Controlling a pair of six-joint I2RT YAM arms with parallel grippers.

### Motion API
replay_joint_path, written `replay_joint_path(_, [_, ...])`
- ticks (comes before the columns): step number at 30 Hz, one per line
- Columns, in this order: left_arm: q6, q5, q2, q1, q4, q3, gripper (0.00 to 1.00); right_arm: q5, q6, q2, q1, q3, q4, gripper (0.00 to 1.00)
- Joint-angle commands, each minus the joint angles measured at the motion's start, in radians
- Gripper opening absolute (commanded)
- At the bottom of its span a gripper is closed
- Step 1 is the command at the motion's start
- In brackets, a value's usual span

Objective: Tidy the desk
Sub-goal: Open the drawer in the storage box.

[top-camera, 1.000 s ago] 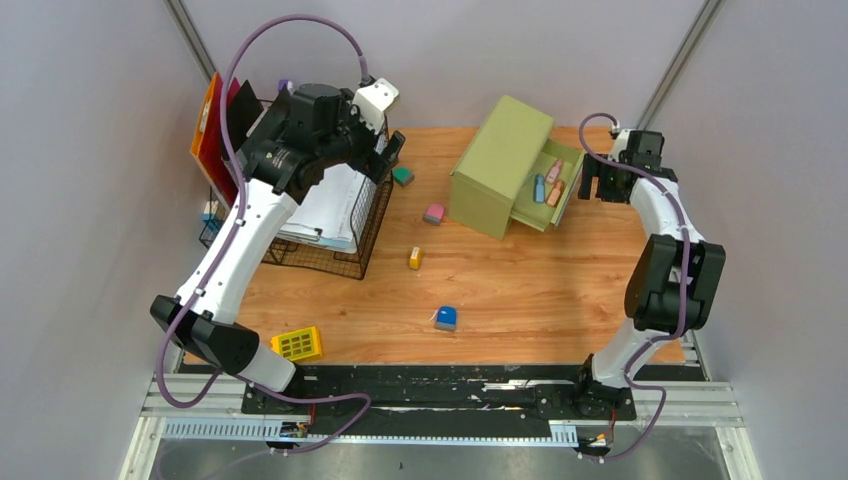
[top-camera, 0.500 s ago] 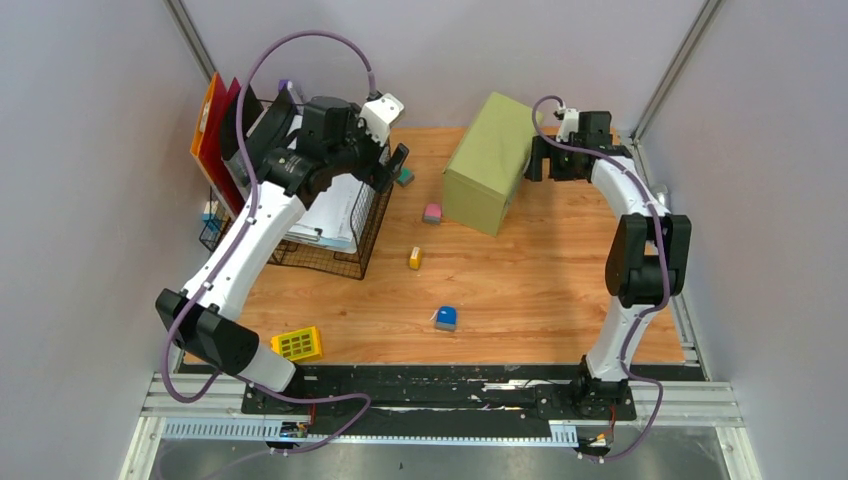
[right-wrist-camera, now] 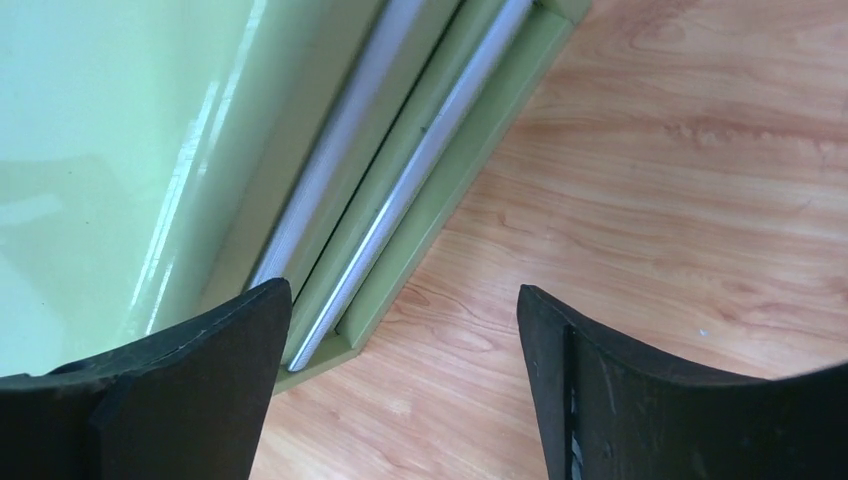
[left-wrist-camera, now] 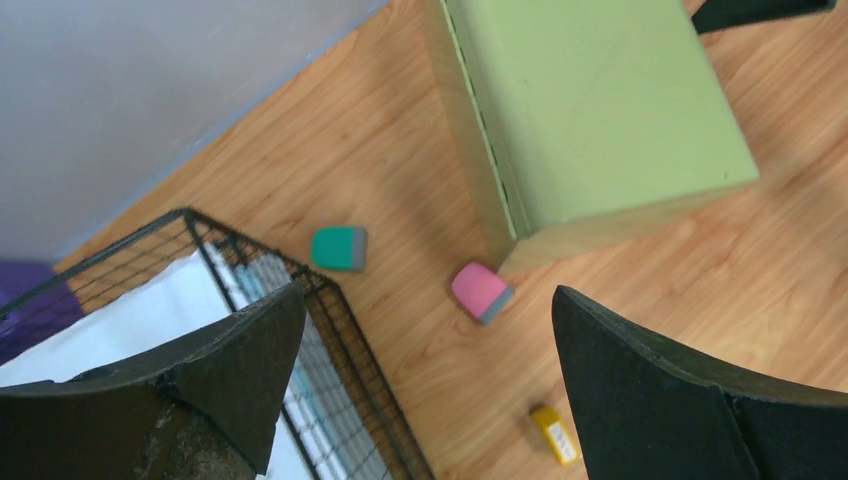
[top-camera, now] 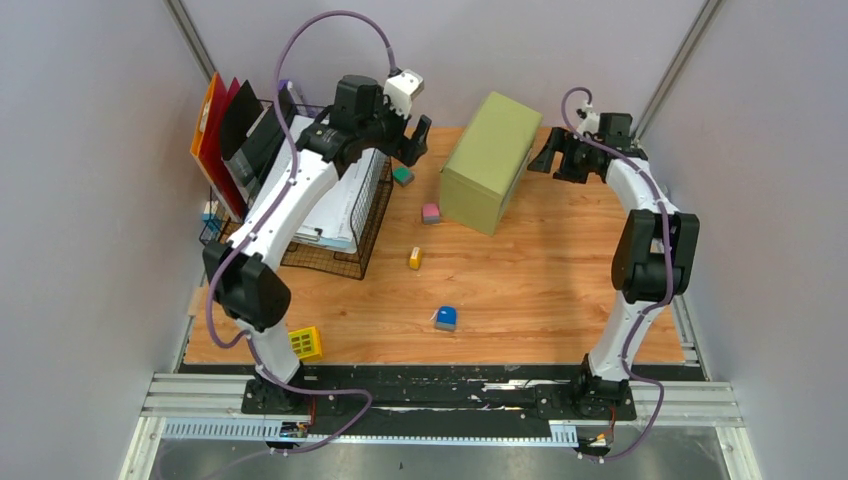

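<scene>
The desk point(top-camera: 540, 280) is a wood-grain top with a black rail at its near edge. The green drawer cabinet point(top-camera: 490, 160) stands at the back with its drawer shut. My right gripper point(top-camera: 553, 158) hangs open just to its right, beside the silver handles point(right-wrist-camera: 400, 170), holding nothing. My left gripper point(top-camera: 415, 140) is open above the back of the desk, between the wire basket point(top-camera: 350, 235) and the cabinet. Loose on the wood lie a teal block point(top-camera: 403, 176), a pink block point(top-camera: 432, 213), a yellow block point(top-camera: 415, 258) and a blue block point(top-camera: 446, 318).
The wire basket point(left-wrist-camera: 300, 330) holds white papers at the left. Red and orange folders point(top-camera: 215, 140) stand in its left end. A yellow gridded piece point(top-camera: 305, 343) lies near the front left, by the left arm's base. Grey walls close in the back and both sides.
The cabinet drawer, open a second ago with small items inside, is now shut, and the right gripper has backed off a little. The left gripper swung right from over the basket.
</scene>
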Motion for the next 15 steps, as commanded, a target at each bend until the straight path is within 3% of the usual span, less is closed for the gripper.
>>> replay_joint_path(1, [-0.193, 0.057, 0.118, -0.004, 0.091, 0.139, 1.00, -0.145, 0.182, 0.029, -0.071, -0.063, 0.118, 0.82])
replay_joint_path(9, [-0.393, 0.160, 0.342, -0.004, 0.218, 0.290, 1.00, -0.370, 0.310, 0.159, -0.073, -0.095, 0.268, 0.73])
replay_joint_path(15, [-0.576, 0.311, 0.460, -0.005, 0.286, 0.369, 1.00, -0.465, 0.391, 0.208, -0.064, -0.127, 0.429, 0.73])
